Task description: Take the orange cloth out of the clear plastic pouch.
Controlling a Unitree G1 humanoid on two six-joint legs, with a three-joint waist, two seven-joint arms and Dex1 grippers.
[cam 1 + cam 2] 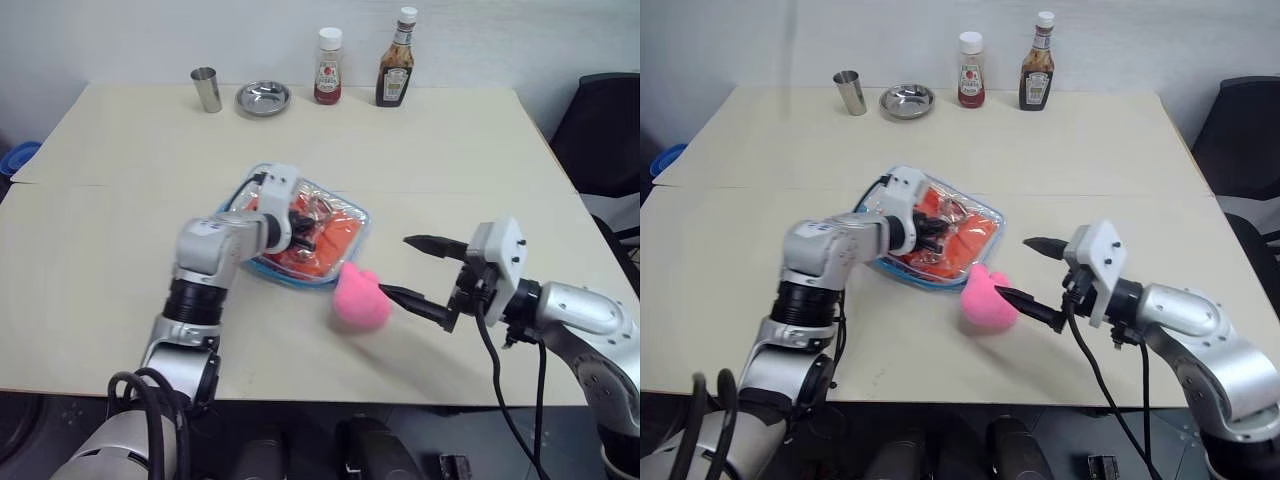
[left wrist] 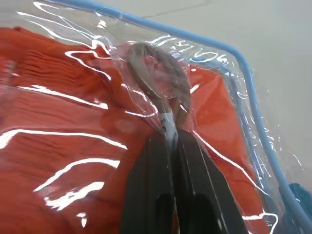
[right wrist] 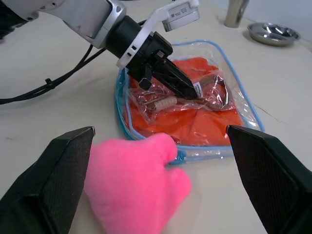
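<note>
Orange cloth (image 3: pixel 195 114) sat inside the clear plastic pouch (image 3: pixel 233 87), near the middle of the beige table (image 1: pixel 450 170), pouch lying flat with its light blue trim all round. Pink pom-pom (image 1: pixel 359 297) lay on the table at the pouch's near edge, touching it. Left gripper (image 3: pixel 190 87) was down on top of the pouch, fingers (image 2: pixel 195 195) clenched together, tips pinching a fold of clear plastic; in the left wrist view the film bunched up between the tips, with a small clear packet holding a brown looped cord just past them. Could not tell if any cloth was caught in that pinch. Right gripper (image 1: pixel 420 272) hovered above the table just beside the pom-pom, pointing at the pouch, fingers spread wide, nothing between them, lower finger tip close to the pom-pom. At the far table edge: metal cup (image 1: pixel 206 89), small steel dish (image 1: pixel 264 97), ketchup bottle (image 1: pixel 328 67), dark sauce bottle (image 1: pixel 396 60).
</note>
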